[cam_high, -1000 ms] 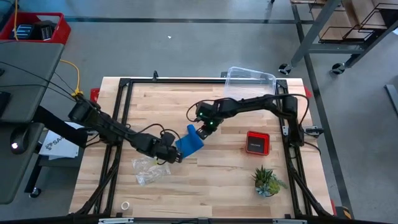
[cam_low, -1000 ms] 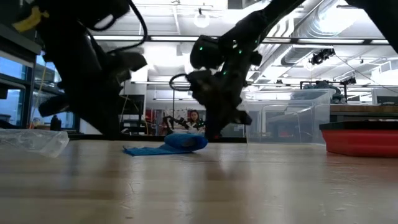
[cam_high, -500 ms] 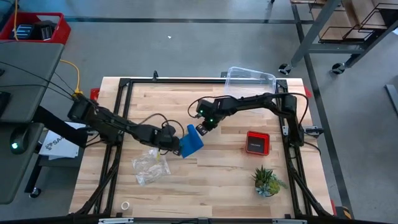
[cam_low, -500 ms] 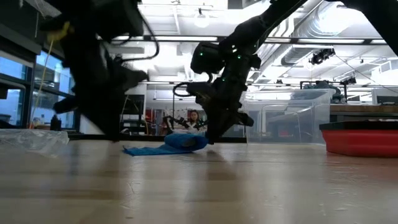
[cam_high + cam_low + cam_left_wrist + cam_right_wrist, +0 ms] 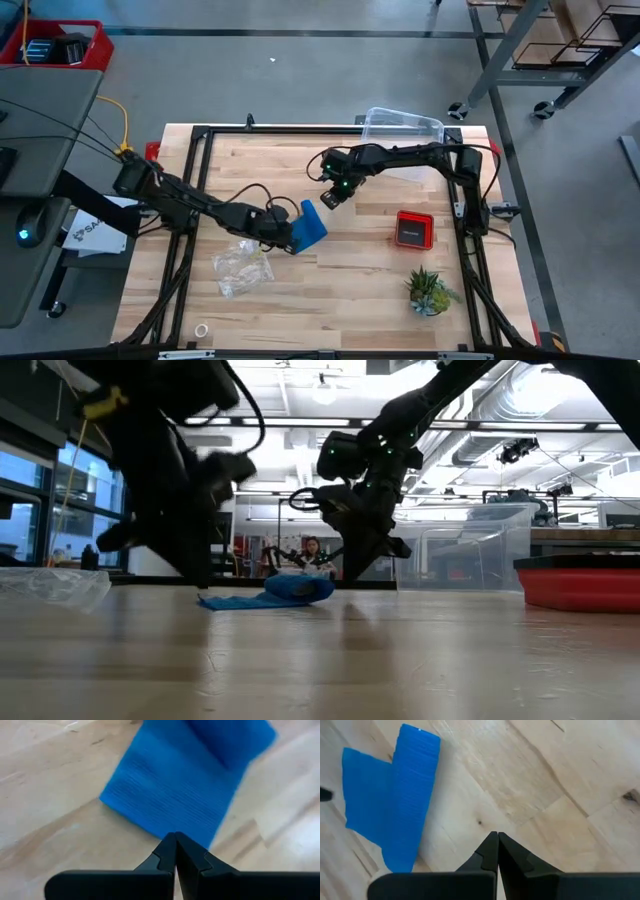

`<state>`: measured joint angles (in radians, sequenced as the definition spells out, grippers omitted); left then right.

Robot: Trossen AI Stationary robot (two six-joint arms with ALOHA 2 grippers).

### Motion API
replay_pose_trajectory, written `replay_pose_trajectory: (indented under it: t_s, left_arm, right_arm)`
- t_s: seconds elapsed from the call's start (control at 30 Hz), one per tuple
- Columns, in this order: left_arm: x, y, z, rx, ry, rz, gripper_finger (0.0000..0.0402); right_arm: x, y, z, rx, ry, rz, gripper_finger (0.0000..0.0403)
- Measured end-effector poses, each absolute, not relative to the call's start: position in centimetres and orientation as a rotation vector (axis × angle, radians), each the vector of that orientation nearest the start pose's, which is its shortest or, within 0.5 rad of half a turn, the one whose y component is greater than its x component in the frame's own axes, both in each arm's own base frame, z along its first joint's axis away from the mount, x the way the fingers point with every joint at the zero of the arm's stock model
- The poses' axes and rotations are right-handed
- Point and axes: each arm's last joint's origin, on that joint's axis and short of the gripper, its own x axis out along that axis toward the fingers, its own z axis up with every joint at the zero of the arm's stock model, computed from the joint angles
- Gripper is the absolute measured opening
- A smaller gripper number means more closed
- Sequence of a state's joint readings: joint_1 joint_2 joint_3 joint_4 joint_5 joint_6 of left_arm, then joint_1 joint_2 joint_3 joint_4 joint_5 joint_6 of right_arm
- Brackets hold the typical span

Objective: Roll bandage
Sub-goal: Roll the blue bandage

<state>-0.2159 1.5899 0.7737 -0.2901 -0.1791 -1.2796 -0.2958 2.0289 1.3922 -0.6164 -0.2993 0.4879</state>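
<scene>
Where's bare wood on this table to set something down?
Free: the near strip between the plastic bag and the plant, and the far-left corner of the table. Crowded: the middle, around the bandage, left gripper and right gripper.

wooden table (image 5: 350,290), bandage (image 5: 309,229), bag (image 5: 240,271), plant (image 5: 430,291)

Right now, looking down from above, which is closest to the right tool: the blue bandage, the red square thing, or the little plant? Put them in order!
From the right tool, in the high view:
1. The blue bandage, just beside it, toward the table's middle.
2. The red square device, farther off on the right side.
3. The little plant, farthest, near the right front corner.
</scene>
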Motion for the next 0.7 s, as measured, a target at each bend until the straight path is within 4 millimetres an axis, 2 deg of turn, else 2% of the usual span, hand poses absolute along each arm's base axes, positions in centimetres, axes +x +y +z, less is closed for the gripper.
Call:
replay_pose_trajectory:
  t_s: [0.17, 0.4, 0.6, 0.7]
  left_arm:
    - [27.8, -4.8, 13.2, -0.924, 0.948, 0.696, 0.0000]
    - [27.9, -2.6, 13.2, -0.848, 0.955, 0.712, 0.0000]
    - [27.3, -1.0, 13.2, -0.761, 1.057, 0.692, 0.0000]
    - [26.6, -0.5, 13.6, -0.704, 1.107, 0.691, 0.0000]
  right_arm:
    - [38.4, -10.8, 15.3, 0.785, 1.200, -0.278, 0.0000]
    - [38.0, -10.7, 16.1, 0.784, 1.203, -0.279, 0.0000]
    - [37.3, -10.5, 17.6, 0.776, 1.201, -0.292, 0.0000]
    - [37.2, -10.1, 17.7, 0.793, 1.224, -0.305, 0.0000]
